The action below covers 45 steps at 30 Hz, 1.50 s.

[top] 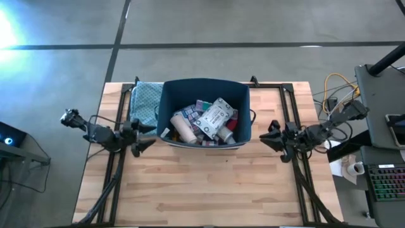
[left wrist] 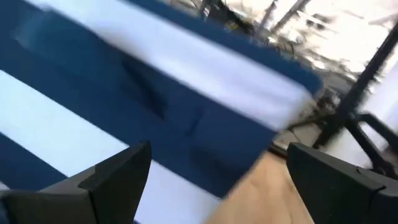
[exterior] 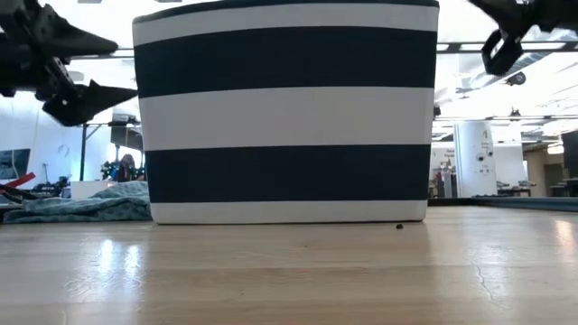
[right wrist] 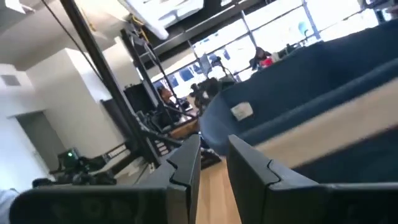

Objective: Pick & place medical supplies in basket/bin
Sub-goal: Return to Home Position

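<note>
The dark navy bin (top: 205, 85) stands at the far middle of the table, its white-striped wall (exterior: 289, 117) facing the low view. Inside lie the medical supplies (top: 212, 120): a grey-white printed packet, white bottles and small boxes heaped together. My left gripper (top: 150, 135) hangs open just off the bin's left wall (left wrist: 155, 93), pointing level at it with nothing between its fingers. My right gripper (top: 269, 133) hovers off the bin's right wall (right wrist: 323, 74). Its fingers (right wrist: 186, 162) stand nearly together and hold nothing.
A blue patterned cloth (top: 145, 101) lies crumpled on the table against the bin's left side. The near half of the wooden table (top: 209, 183) is bare. Cables and a keyboard (top: 386, 180) sit beyond the table's right edge.
</note>
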### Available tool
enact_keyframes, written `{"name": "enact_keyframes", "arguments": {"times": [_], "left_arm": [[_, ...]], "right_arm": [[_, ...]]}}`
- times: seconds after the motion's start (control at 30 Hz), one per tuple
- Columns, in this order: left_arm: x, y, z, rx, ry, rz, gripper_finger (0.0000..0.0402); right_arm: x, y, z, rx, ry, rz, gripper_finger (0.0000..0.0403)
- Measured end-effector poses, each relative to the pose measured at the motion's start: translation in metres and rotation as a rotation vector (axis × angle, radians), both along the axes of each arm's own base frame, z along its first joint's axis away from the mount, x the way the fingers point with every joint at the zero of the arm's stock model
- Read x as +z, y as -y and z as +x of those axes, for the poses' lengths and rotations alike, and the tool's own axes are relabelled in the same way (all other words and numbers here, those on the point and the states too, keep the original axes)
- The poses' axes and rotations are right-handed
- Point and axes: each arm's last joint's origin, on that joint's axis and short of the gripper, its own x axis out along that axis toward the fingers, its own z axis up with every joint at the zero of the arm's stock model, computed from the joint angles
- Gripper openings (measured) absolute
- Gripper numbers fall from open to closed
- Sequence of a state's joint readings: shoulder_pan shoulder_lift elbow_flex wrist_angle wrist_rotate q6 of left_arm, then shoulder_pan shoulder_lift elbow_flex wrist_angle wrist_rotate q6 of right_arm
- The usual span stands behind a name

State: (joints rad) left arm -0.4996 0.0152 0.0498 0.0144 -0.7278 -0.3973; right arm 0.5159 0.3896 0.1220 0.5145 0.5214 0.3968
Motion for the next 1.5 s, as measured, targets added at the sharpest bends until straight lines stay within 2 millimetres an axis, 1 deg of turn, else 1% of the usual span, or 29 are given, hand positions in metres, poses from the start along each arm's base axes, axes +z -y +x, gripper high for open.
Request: {"name": "enact_keyframes", "arguments": {"times": [0.07, 0.13, 0.23, 0.37, 0.5, 0.57, 0.7, 0.87, 0.93, 1.03, 1.2, 1.27, 1.4, 1.5], "left_arm": [[-0.001, 0.001, 0.001, -0.061, -0.002, 0.001, 0.0352], [0.004, 0.002, -0.001, -0.152, -0.003, 0.016, 0.0352], [0.010, 0.003, -0.004, -0.222, -0.055, 0.026, 0.0352], [0.011, 0.001, -0.006, -0.193, -0.084, 0.006, 0.0352], [0.006, 0.001, -0.006, -0.190, -0.111, -0.085, 0.0352], [0.004, 0.002, -0.004, -0.188, -0.120, -0.095, 0.0352], [-0.003, 0.003, -0.001, -0.184, -0.169, -0.076, 0.0352], [-0.007, 0.005, 0.001, -0.183, -0.200, -0.063, 0.0352], [-0.011, 0.004, 0.001, -0.184, -0.196, -0.065, 0.0352], [-0.007, -0.001, -0.001, -0.174, -0.134, -0.094, 0.0352], [-0.006, -0.017, 0.008, -0.003, 0.079, -0.157, 0.0352], [-0.006, -0.026, 0.008, 0.086, 0.086, -0.157, 0.0352], [-0.006, -0.041, 0.007, 0.243, 0.104, -0.151, 0.0352], [-0.006, -0.048, 0.006, 0.321, 0.109, -0.147, 0.0352]], "right_arm": [[0.006, -0.001, -0.001, 0.026, 0.020, -0.025, 0.0068], [0.013, -0.002, -0.003, 0.111, 0.063, -0.083, 0.0068], [0.015, -0.003, -0.008, 0.206, 0.118, -0.128, 0.0068], [-0.001, 0.000, -0.013, 0.212, 0.119, -0.116, 0.0068], [-0.019, 0.003, -0.016, 0.207, 0.096, 0.027, 0.0068], [-0.025, 0.003, -0.016, 0.220, 0.051, 0.054, 0.0068], [-0.029, 0.002, -0.015, 0.222, 0.003, 0.046, 0.0068], [-0.030, 0.001, -0.013, 0.230, -0.007, 0.039, 0.0068], [-0.026, 0.004, -0.014, 0.200, 0.037, 0.062, 0.0068], [-0.026, 0.005, -0.014, 0.199, 0.029, 0.058, 0.0068], [-0.031, 0.011, -0.011, 0.135, -0.015, 0.040, 0.0068], [-0.033, 0.016, -0.010, 0.086, -0.025, 0.036, 0.0068], [-0.035, 0.034, -0.010, -0.081, -0.044, 0.033, 0.0068], [-0.051, 0.047, -0.011, -0.219, -0.199, 0.005, 0.0068]]}}
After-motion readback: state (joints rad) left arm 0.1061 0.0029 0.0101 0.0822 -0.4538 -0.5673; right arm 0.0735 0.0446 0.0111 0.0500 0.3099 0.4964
